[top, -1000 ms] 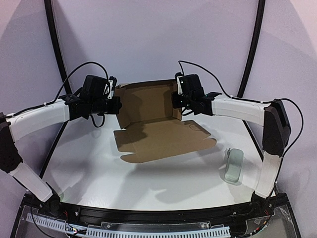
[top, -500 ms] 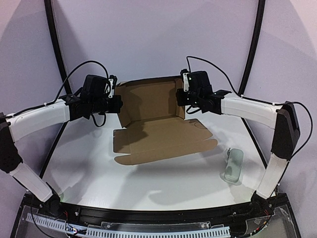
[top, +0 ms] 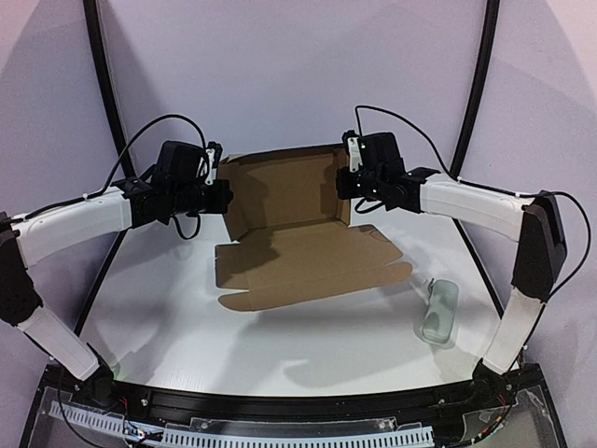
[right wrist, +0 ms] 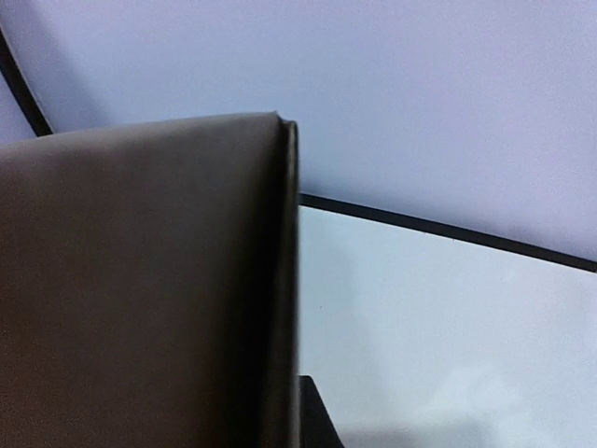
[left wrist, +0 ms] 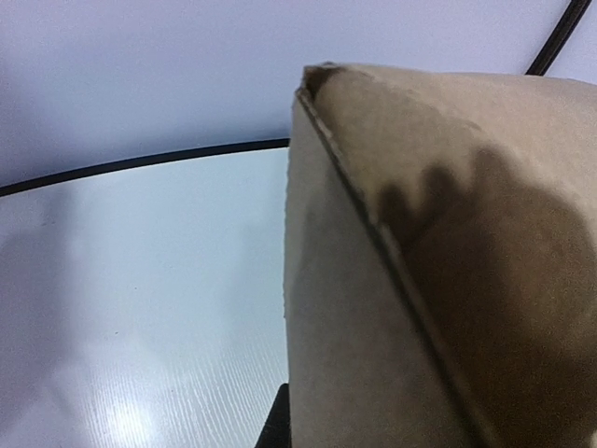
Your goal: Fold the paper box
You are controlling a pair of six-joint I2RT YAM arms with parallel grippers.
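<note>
1. Top external view shows the paper box (top: 298,252) in the middle of the table (top: 280,355), toward its far side. Its back panel stands upright, a short side wall rises at each end, and the wide front panel with its flaps lies almost flat, pointing toward the arms.
2. At the left side wall, the left gripper (top: 222,196) has its jaws drawn narrow and pinched on the cardboard. Brown wall fills most of the left wrist view, and 1 dark finger (left wrist: 277,425) shows at the bottom edge.
3. At the right side wall, the right gripper (top: 341,184) is likewise clamped thin on the cardboard. In the right wrist view the wall's edge runs straight down to a dark finger (right wrist: 317,415).
4. The step in hand looks like setting the 2 side walls square against the back panel.
5. The next move probably calls for keeping both walls upright while the front panel is raised. 1 gripper would have to let go to do that, and its wall may spring outward.
6. A grey-green case (top: 439,313) lies on the table at the right, well apart from the box.
</note>
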